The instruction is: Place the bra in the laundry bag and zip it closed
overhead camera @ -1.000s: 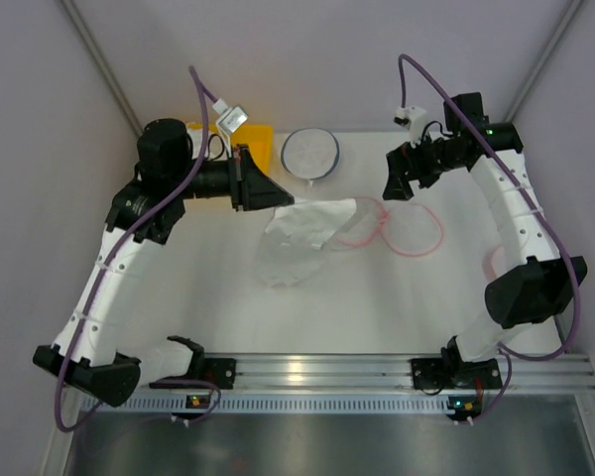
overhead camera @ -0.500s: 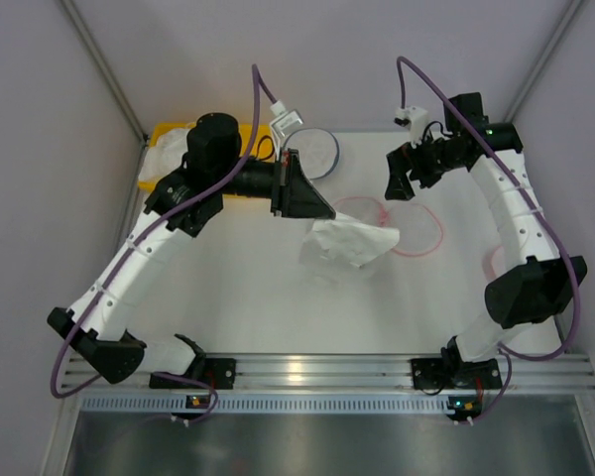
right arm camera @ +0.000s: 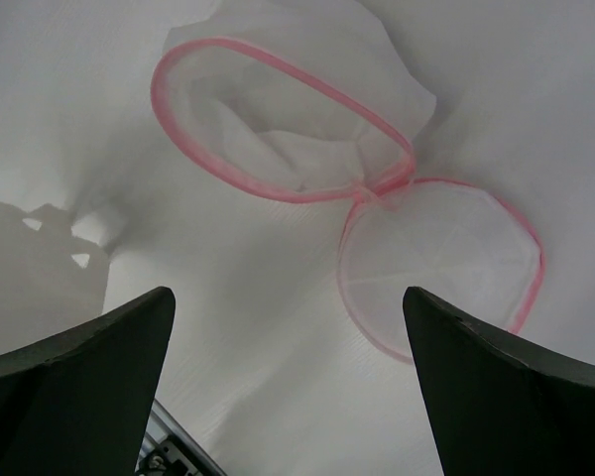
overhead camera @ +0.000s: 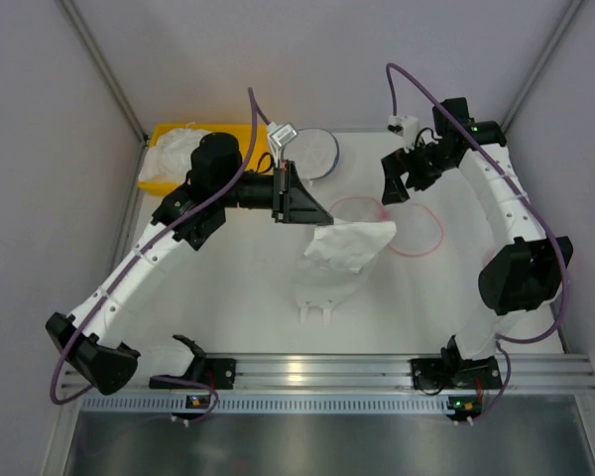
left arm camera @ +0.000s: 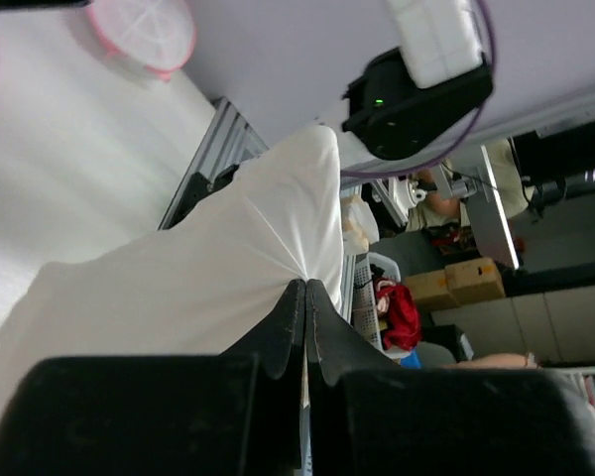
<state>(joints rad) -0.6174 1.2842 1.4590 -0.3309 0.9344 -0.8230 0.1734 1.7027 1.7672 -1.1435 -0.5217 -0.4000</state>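
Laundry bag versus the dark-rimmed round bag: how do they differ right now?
The laundry bag has a pink rim; the dark-rimmed bag has a grey-blue one. The laundry bag lies opened into two rings; the dark-rimmed bag is one disc, farther back. Both are round and white.

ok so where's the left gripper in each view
top external: the left gripper is just left of centre, shut on the bra, which hangs from it.
left wrist: bottom centre, tips pinching the bra's white fabric.
right wrist: not in it.
shared landmark: the white table, also seen in the left wrist and right wrist views.
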